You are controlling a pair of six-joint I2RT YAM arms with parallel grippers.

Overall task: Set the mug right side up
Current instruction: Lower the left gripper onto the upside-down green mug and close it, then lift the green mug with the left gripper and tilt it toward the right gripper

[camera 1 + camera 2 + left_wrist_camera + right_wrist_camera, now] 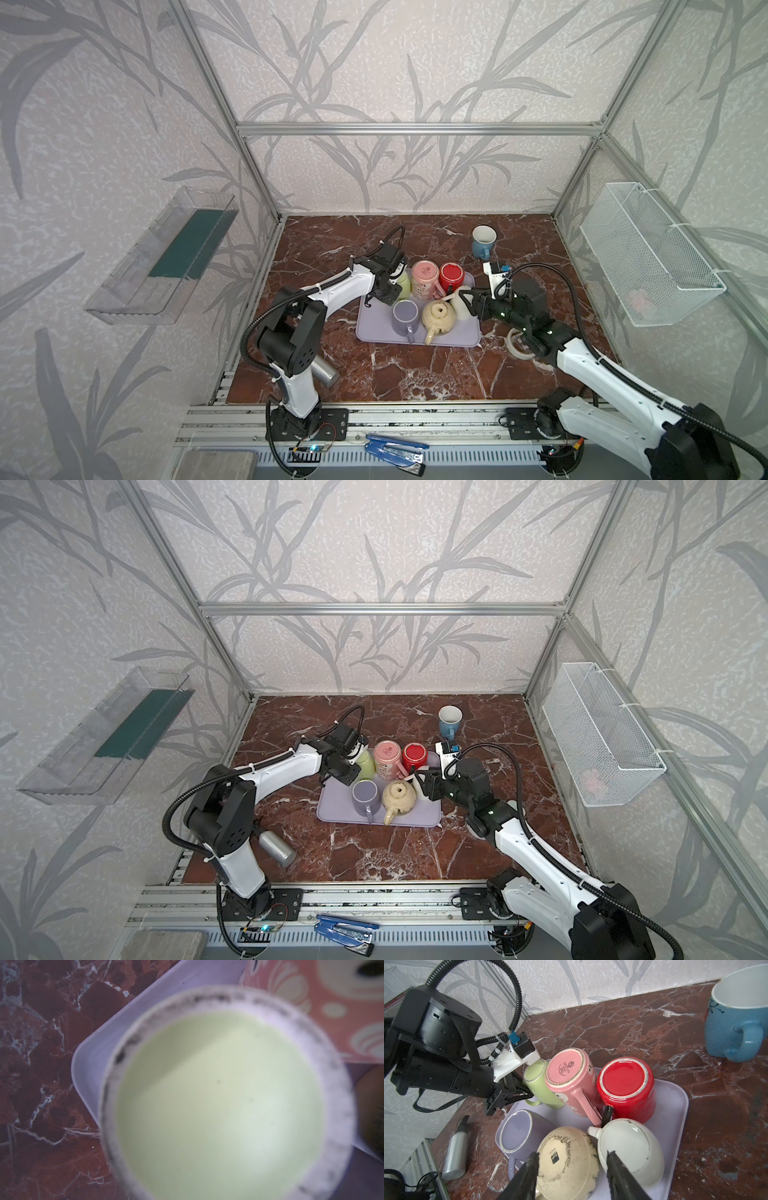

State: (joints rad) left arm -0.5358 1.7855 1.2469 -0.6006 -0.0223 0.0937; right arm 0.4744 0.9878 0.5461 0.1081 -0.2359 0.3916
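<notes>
left end effector is clenched on the green mug right by its handle. right end effector hangs half open with nothing in it, over the cream mug and white mug. the green mug sits at the far left corner of the lilac tray mid-bench, pale green with its scuffed base up, tipped against the pink mug, with bare bench out toward the left edge.

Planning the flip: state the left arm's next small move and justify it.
Probably lift the green mug clear of the tray: the left end effector looks closed at its handle, it is base-up, and the pink mug crowds it.
</notes>
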